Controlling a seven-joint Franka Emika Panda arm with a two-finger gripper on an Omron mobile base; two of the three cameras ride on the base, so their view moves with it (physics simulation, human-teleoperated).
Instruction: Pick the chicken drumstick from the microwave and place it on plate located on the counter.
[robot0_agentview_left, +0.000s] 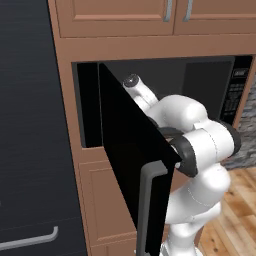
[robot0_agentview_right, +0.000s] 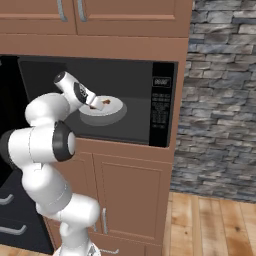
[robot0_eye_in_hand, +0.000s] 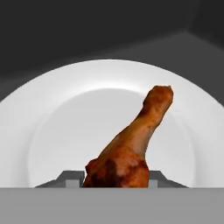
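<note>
The microwave (robot0_agentview_right: 161, 105) stands open, its black door (robot0_agentview_left: 130, 150) swung out to the left. Inside, a reddish-brown chicken drumstick (robot0_eye_in_hand: 131, 140) lies on a white dish (robot0_eye_in_hand: 57, 122) on the turntable. My arm reaches into the cavity, and my gripper (robot0_eye_in_hand: 116, 179) sits at the drumstick's thick end. The dark fingertips (robot0_eye_in_hand: 72, 177) press against it on both sides. In the right base view the gripper (robot0_agentview_right: 94, 105) is over the dish, at the drumstick (robot0_agentview_right: 106, 102). The navy plate and the marble counter are out of view.
The open door and its grey bar handle (robot0_agentview_left: 147, 210) jut out in front of the arm on the left. A tall black fridge (robot0_agentview_left: 30, 125) stands further left. Wooden cabinets (robot0_agentview_right: 125, 195) lie below the microwave, and a stone wall (robot0_agentview_right: 220, 100) is to the right.
</note>
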